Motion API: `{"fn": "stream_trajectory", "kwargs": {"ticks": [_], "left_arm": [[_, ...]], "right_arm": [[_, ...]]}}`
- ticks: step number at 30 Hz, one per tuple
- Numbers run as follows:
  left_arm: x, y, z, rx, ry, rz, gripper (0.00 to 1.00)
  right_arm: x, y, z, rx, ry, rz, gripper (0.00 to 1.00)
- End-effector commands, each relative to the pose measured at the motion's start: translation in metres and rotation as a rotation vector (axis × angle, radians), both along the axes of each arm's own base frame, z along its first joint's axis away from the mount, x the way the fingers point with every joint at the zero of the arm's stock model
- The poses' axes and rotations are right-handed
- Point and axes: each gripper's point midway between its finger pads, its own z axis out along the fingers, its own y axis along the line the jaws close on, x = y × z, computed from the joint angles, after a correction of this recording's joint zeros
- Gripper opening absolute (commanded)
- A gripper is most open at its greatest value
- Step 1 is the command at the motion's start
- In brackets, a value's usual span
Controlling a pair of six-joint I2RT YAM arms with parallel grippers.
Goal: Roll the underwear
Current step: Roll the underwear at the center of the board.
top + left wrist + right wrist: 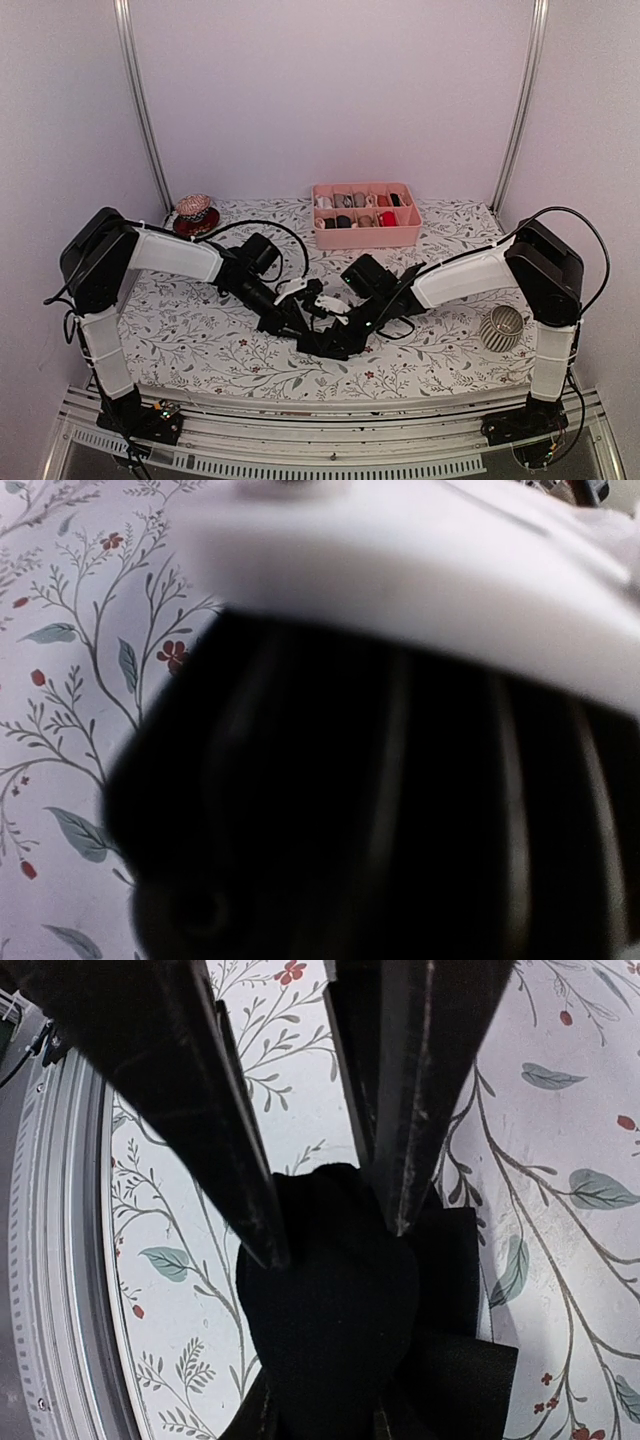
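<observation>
I see the black underwear [335, 343] bunched on the floral surface [190, 335], near-centre, at 6 o'clock from the pink divided tray [366, 238]. My right jaws pinch a fold of it, fingers [235, 1150] on either side of the fabric. My left jaws sit at the bundle's 9 o'clock edge. That wrist view is all blur, so I cannot tell their state.

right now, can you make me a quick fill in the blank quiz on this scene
1. The underwear pinched by the right gripper is ____.
2. The divided tray at the back of the table is ____.
3. The white ribbed object lies on the table's ____ side.
Missing words: black; pink; right.
</observation>
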Motion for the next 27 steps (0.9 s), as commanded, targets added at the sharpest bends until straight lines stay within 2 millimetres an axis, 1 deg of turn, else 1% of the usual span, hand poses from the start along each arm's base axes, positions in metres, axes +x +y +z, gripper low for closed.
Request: {"fn": "stream_trajectory", "kwargs": {"ticks": [1,2,4,5,6,7,9,12,14,19,23,27], "left_arm": [[-0.013,-0.004,-0.018,0.076,0.031,-0.021,0.21],[-0.014,-0.003,-0.020,0.083,0.037,-0.022,0.19],[-0.012,-0.003,-0.021,0.097,0.043,-0.014,0.10],[-0.011,-0.003,-0.021,0.103,0.043,-0.010,0.06],[-0.013,-0.002,-0.027,0.119,0.059,-0.013,0.01],[-0.014,0.000,-0.033,0.137,0.074,-0.010,0.00],[-0.014,0.002,-0.035,0.148,0.085,-0.009,0.00],[-0.014,0.006,-0.037,0.165,0.093,-0.001,0.00],[-0.012,0.009,-0.041,0.186,0.102,0.012,0.00],[-0.012,0.013,-0.048,0.213,0.124,0.016,0.00],[-0.010,0.013,-0.049,0.217,0.124,0.015,0.00],[-0.008,0.010,-0.046,0.205,0.116,0.010,0.00]], "right_arm": [[-0.013,-0.031,-0.037,-0.163,0.050,-0.029,0.12],[-0.013,-0.031,-0.036,-0.161,0.047,-0.031,0.13],[-0.012,-0.030,-0.035,-0.157,0.046,-0.035,0.17],[-0.012,-0.030,-0.034,-0.155,0.044,-0.036,0.23],[-0.012,-0.030,-0.032,-0.151,0.041,-0.035,0.27],[-0.012,-0.029,-0.029,-0.145,0.037,-0.036,0.30],[-0.012,-0.029,-0.023,-0.128,0.023,-0.038,0.38],[-0.011,-0.027,-0.009,-0.095,0.000,-0.042,0.47],[-0.010,-0.026,0.003,-0.065,-0.025,-0.044,0.52],[-0.006,-0.023,0.023,-0.019,-0.073,-0.056,0.60],[-0.004,-0.023,0.023,-0.017,-0.084,-0.065,0.63],[0.000,-0.021,0.025,-0.016,-0.095,-0.078,0.65]]}}
